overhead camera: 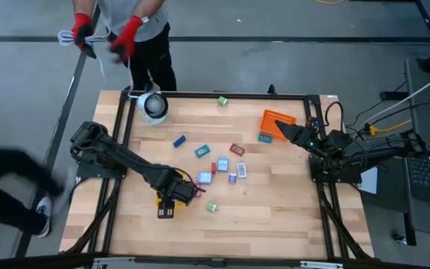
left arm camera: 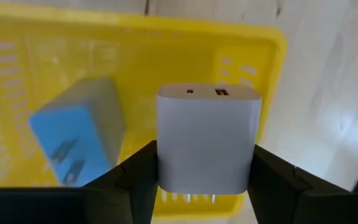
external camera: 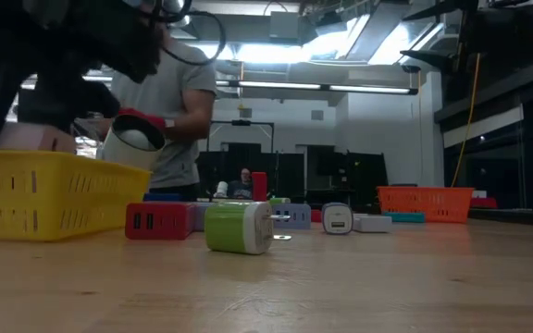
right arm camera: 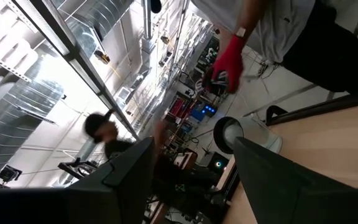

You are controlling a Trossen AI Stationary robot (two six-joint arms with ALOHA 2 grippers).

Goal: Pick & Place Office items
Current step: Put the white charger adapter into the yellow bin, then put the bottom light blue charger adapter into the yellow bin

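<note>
Left wrist view: the left gripper (left arm camera: 205,186) has its jaws closed on a white charger (left arm camera: 207,138), held above the yellow tray (left arm camera: 253,56). A blue charger (left arm camera: 76,140) already lies inside that tray.

From the high view, the left gripper (overhead camera: 179,190) hangs over the yellow tray (overhead camera: 166,209) near the front edge of the bench (overhead camera: 275,217). The other office items lie scattered on the bench away from the yellow tray: a green one (overhead camera: 211,207) just beside it, a pale cluster (overhead camera: 222,170) a little farther off, a red one (overhead camera: 237,149), a teal one (overhead camera: 202,151), a blue one (overhead camera: 178,140), and a green one (overhead camera: 222,100) at the far edge. A light blue piece (overhead camera: 264,137) sits touching the orange tray (overhead camera: 275,122), well apart from the yellow tray.

The right gripper (overhead camera: 284,128) hovers over the orange tray with open jaws holding nothing.

A white round device (overhead camera: 154,107) stands at the far side of the bench from the yellow tray, and a person in red gloves (overhead camera: 129,33) stands just behind it.

In the low view the green piece (external camera: 240,227) and a red one (external camera: 158,221) lie just beside the yellow tray (external camera: 35,194).
</note>
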